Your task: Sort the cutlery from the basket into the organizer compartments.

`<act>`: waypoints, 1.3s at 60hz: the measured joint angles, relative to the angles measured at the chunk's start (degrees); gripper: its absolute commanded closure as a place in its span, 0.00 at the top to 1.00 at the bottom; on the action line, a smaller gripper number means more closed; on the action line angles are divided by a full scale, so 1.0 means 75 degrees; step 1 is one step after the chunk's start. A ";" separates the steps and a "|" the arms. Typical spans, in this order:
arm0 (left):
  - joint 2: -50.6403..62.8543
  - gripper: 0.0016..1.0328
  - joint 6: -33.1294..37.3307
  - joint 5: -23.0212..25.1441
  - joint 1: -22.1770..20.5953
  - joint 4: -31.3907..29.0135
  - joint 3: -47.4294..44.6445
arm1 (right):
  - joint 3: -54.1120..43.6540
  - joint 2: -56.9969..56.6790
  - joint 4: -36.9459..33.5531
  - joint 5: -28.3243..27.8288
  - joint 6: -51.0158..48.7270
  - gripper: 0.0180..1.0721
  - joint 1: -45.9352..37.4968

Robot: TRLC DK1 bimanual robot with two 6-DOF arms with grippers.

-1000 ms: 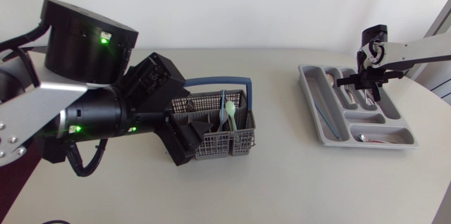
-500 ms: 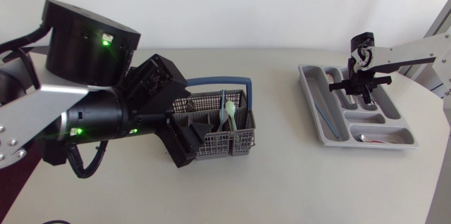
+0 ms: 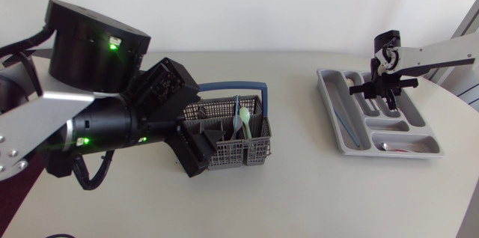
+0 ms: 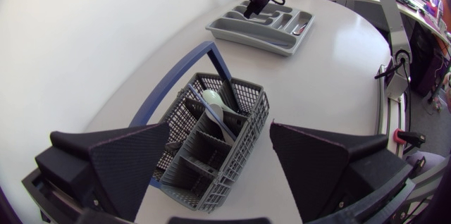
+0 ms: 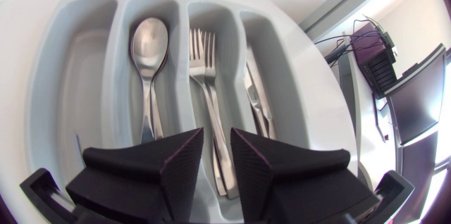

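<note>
The grey wire basket (image 3: 236,153) with a blue handle (image 3: 232,86) holds a pale green spoon (image 3: 246,117) and a blue utensil. My left gripper (image 3: 206,142) is at the basket's left end, open wide. In the left wrist view the basket (image 4: 232,160) lies between the spread fingers of my left gripper (image 4: 218,175). My right gripper (image 3: 383,97) hangs over the grey organizer (image 3: 331,107). In the right wrist view my right gripper (image 5: 217,139) is narrowly open just above the forks (image 5: 201,48), which lie in their compartment. A spoon (image 5: 149,41) and knives (image 5: 254,90) fill the compartments either side.
The organizer's long side compartment holds a thin blue piece (image 3: 343,122), and its cross compartment holds a small utensil (image 3: 397,147). My bulky left arm (image 3: 90,118) covers the table's left side. Bare tabletop lies between basket and organizer.
My right gripper has shifted slightly left over the organizer and its fingers have parted. The left arm and basket have not moved.
</note>
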 measured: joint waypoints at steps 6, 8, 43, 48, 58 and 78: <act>0.0000 0.95 0.0000 -0.0137 0.0000 0.0003 0.0000 | -0.0825 -0.1137 0.0557 -0.0096 -0.0192 0.43 0.0079; 0.0000 0.95 0.0000 -0.0143 0.0000 0.0003 0.0000 | -0.1148 -0.1565 0.0740 -0.0221 -0.0274 0.43 0.0108; 0.0256 0.95 -0.0003 -0.0221 0.0000 0.0437 -0.0038 | -0.4788 -0.7300 0.0848 -0.2527 -0.1081 0.49 0.2806; 0.0519 0.95 -0.0006 -0.0221 0.0000 0.0685 -0.0044 | -0.4957 -0.7618 0.0647 -0.2530 -0.0965 0.49 0.3331; 0.1163 0.92 -0.0248 -0.0224 0.0000 0.1005 -0.0044 | -0.5380 -0.7988 0.0536 -0.2527 -0.0764 0.49 0.3812; 0.2320 0.87 -0.1221 -0.0254 0.0143 0.1542 0.0300 | -0.5744 -0.8352 0.0507 -0.2524 -0.0618 0.49 0.3896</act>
